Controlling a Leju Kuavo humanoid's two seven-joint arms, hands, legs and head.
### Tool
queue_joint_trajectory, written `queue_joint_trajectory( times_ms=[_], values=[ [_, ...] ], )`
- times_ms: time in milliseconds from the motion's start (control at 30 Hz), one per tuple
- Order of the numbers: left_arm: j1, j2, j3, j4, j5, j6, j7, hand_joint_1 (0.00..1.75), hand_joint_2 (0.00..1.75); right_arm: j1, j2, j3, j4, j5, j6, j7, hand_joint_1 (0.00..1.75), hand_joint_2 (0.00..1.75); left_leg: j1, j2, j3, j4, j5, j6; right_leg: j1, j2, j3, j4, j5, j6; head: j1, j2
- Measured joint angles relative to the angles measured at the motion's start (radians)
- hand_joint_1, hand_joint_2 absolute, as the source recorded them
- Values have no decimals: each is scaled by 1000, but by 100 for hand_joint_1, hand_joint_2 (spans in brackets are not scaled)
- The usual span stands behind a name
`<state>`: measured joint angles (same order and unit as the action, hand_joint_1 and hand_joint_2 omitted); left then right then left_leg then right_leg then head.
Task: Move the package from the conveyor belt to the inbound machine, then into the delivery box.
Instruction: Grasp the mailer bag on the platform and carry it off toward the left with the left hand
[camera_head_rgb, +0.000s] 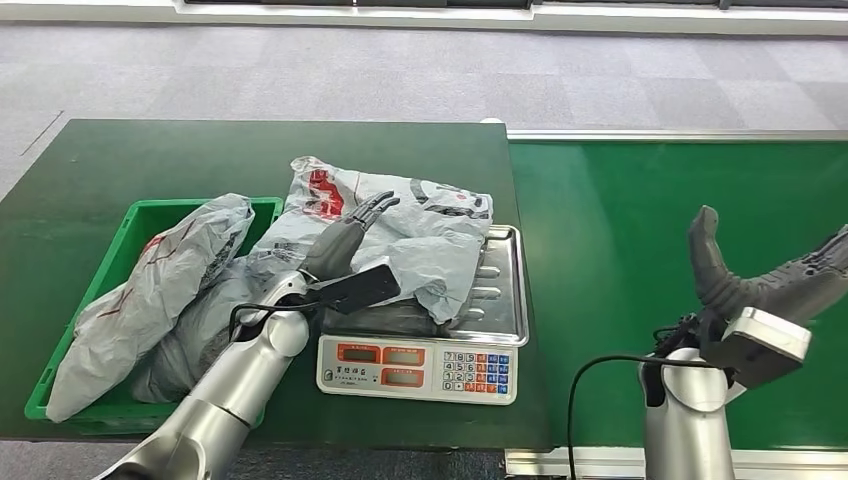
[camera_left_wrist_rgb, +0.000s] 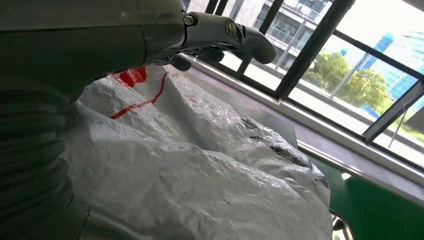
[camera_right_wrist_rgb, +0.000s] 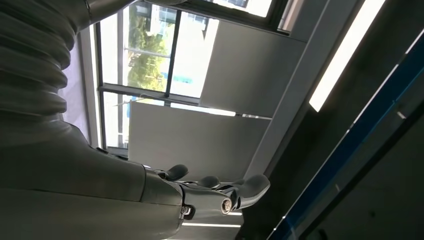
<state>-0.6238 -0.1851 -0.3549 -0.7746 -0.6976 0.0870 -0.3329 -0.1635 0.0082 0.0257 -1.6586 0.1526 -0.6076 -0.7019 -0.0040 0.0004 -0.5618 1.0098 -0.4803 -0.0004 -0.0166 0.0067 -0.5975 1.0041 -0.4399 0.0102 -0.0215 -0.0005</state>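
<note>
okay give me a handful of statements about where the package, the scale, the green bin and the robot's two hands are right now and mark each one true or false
1. The white package lies on the scale. True.
2. The right hand is holding the package. False: it is held up over the green conveyor belt, open, with nothing in it.
3. The green bin sits to the left of the scale. True.
4. The green bin is empty. False: a grey bag already lies in it.
5. The left hand is at the package, over the scale. True, though whether it grips the package cannot be told.
</note>
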Motion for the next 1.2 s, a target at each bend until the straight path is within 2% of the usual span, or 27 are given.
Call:
queue_joint_trajectory(
  times_ms=[100, 133, 300, 367, 800, 933, 1033, 1133, 1200],
  values=[
    [-30, -10, -18, 65, -28, 3, 23, 160, 175, 28, 4, -8, -31, -17, 5, 0, 0, 175, 0, -1, 0, 0, 0, 0, 0, 0, 0, 0, 0, 0, 0, 0],
    [-40, -15, -26, 90, -45, 3, 40, 175, 175, 35, 5, -10, -35, -26, 11, 1, 0, 175, 0, -1, 0, 0, 1, 0, 0, 0, 0, 0, 0, 0, 0, 0],
    [-90, -60, -65, 227, -138, 4, 167, 175, 175, 49, 10, -8, -37, -24, 18, 1, 0, 175, 0, -1, 0, 0, 1, 0, 0, -1, 1, 0, 1, 0, 0, 0],
    [-101, -75, -75, 267, -151, 6, 194, 175, 175, 52, 16, -5, -37, -21, 21, 1, 0, 175, 0, -1, 0, 0, 1, 0, 0, -1, 1, 0, 1, 0, 0, 0],
    [-111, -95, -77, 355, -139, 41, 178, 175, 175, 89, 54, -32, -23, -24, 134, 1, 0, 175, 0, -1, 0, 0, 1, 0, 0, -1, 1, 0, 0, 1, 0, 0],
    [-107, -95, -71, 358, -108, 79, 130, 175, 175, 110, 68, -47, -23, -13, 152, 1, 0, 175, 0, -2, 0, 0, 1, 0, 0, -1, 1, 0, 0, 0, 0, 0],
    [-91, -94, -35, 317, 23, 100, 17, 175, 175, 131, 72, -62, -23, -9, 155, 1, 0, 175, 0, -2, 0, 0, 1, 0, 0, -1, 1, 0, 0, 0, 0, 0],
    [-44, -82, 21, 154, 178, 116, -78, 175, 175, 162, 72, -77, -27, -9, 144, 1, 0, 175, 0, -1, -1, 0, 0, 0, 0, -1, 0, 0, 0, 0, 0, 0],
    [0, -67, 49, -6, 251, 130, -90, 175, 175, 187, 72, -85, -35, -7, 135, 1, 0, 175, 0, -1, -1, 0, 0, 0, 0, 0, 0, 0, 0, 0, 0, 0]
  ],
)
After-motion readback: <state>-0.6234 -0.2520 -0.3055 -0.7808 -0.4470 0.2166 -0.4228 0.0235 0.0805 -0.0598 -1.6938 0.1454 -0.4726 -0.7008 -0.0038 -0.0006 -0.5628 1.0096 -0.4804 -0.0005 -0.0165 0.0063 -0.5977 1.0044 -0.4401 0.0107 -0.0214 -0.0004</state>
